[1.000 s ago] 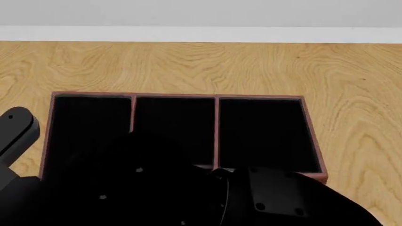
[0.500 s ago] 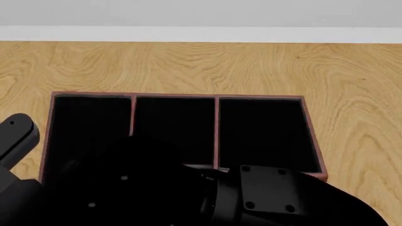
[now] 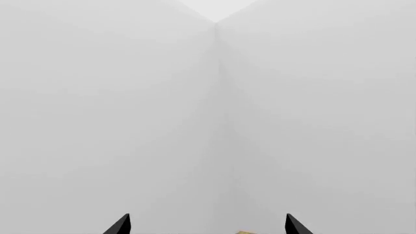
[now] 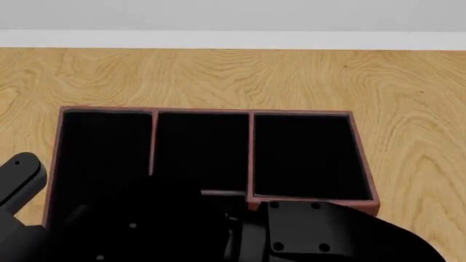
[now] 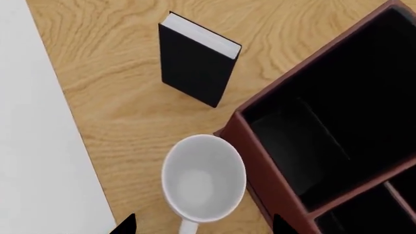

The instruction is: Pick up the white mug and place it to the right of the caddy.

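In the right wrist view the white mug stands upright on the wooden table, seen from above, its handle pointing toward the camera. It stands close beside the reddish-brown caddy, next to one corner. My right gripper is open and empty, its black fingertips spread to either side of the mug's handle, above it. In the head view the caddy shows three black-lined compartments; the mug is hidden there behind my arms. My left gripper is open and empty, facing bare white walls.
A small black book with white page edges lies on the table beyond the mug. The table's edge runs close beside the mug and book. My dark arms cover the caddy's near side in the head view. A white wall lies behind the table.
In the head view the right arm's dark bulk has slid down and left, uncovering more of the caddy's near rim. The left arm's link has dropped lower.
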Controlling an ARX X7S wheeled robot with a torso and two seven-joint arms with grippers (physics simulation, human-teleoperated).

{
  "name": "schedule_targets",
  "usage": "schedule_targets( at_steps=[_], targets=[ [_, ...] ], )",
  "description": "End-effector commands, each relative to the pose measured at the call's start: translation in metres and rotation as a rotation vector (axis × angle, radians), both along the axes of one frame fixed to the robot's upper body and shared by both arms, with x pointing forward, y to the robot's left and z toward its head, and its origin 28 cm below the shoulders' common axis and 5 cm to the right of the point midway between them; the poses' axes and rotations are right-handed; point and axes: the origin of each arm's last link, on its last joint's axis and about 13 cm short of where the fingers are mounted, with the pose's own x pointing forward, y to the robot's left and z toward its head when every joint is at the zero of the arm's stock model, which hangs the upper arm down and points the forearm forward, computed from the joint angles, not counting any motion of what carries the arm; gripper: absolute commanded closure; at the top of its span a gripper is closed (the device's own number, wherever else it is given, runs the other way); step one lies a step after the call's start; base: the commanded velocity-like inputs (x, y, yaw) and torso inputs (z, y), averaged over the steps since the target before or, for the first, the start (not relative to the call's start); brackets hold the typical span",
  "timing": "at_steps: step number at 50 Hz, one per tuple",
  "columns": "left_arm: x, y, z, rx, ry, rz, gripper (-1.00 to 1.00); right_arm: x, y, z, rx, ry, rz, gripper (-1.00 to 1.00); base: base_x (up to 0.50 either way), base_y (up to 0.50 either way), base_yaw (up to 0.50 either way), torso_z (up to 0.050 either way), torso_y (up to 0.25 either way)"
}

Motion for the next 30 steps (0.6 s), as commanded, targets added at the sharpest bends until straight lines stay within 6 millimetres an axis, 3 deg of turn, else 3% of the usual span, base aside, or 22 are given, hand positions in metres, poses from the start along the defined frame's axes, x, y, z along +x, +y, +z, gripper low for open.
schedule_targets(
  at_steps=[1,30],
  targets=[
    [0.001,0.0,0.0,0.0,0.0,-0.005,-1.0,-0.002,0.001,-0.006,-0.005,0.018,0.002,-1.0,0.0,0.0,0.0,0.0,0.0],
    [0.009,-0.002,-0.002,0.002,0.009,-0.028,-1.0,0.001,0.001,-0.024,-0.028,0.06,-0.013,-1.0,0.0,0.0,0.0,0.0,0.0]
  ],
)
